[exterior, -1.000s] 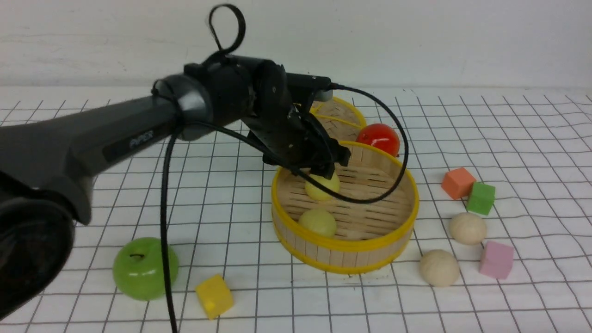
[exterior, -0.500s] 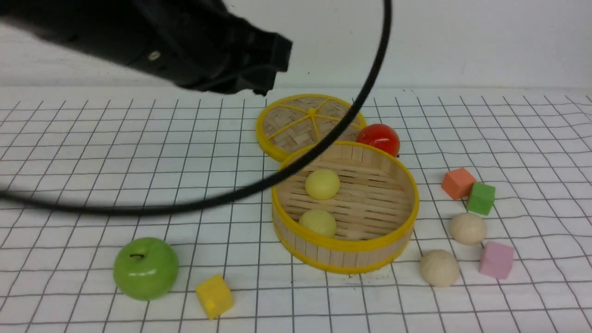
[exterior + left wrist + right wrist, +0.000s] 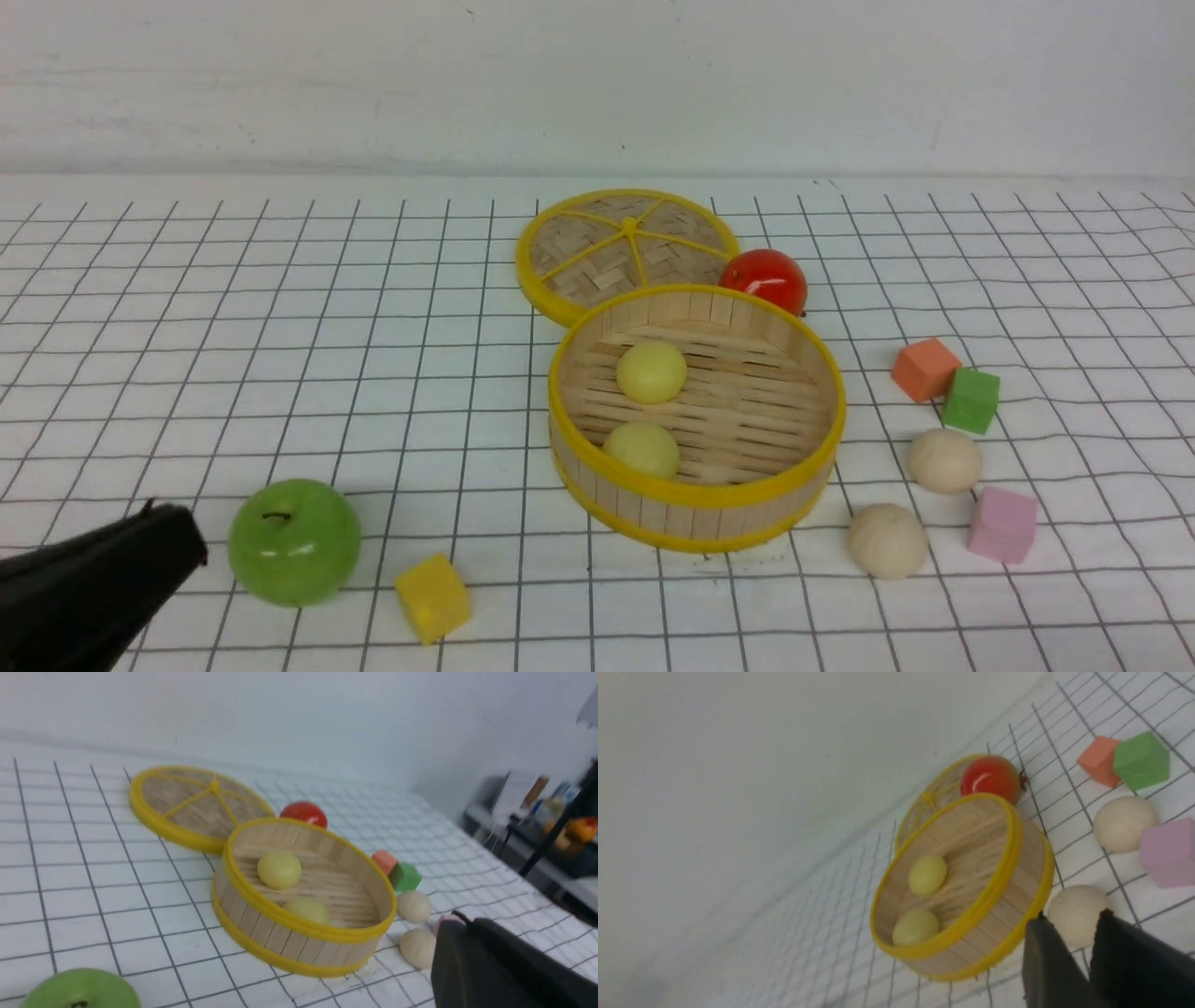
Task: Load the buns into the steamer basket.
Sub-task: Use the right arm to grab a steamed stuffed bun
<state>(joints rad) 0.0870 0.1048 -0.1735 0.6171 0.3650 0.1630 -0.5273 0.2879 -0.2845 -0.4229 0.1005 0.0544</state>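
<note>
The steamer basket (image 3: pixel 695 493) stands mid-table with two pale yellow buns inside, one farther (image 3: pixel 651 371) and one nearer (image 3: pixel 641 449). Two cream-beige buns lie on the table to its right, one (image 3: pixel 945 460) behind the other (image 3: pixel 887 539). My left gripper (image 3: pixel 173 527) is low at the near left beside the green apple, shut and empty. My right gripper (image 3: pixel 1071 921) shows only in the right wrist view. It is open and empty, with its fingers framing the nearer cream bun (image 3: pixel 1073 914) from a distance. The basket (image 3: pixel 299 924) also shows in the left wrist view.
The flat woven lid (image 3: pixel 625 247) lies behind the basket with a red tomato (image 3: pixel 764 278) beside it. A green apple (image 3: pixel 294 541) and a yellow cube (image 3: pixel 432 597) sit at the near left. Orange (image 3: pixel 924 369), green (image 3: pixel 971 399) and pink (image 3: pixel 1002 525) cubes lie among the cream buns.
My left arm has pulled away from over the basket, up and then back to the near left. The farther yellow bun it hovered over now lies uncovered in the basket.
</note>
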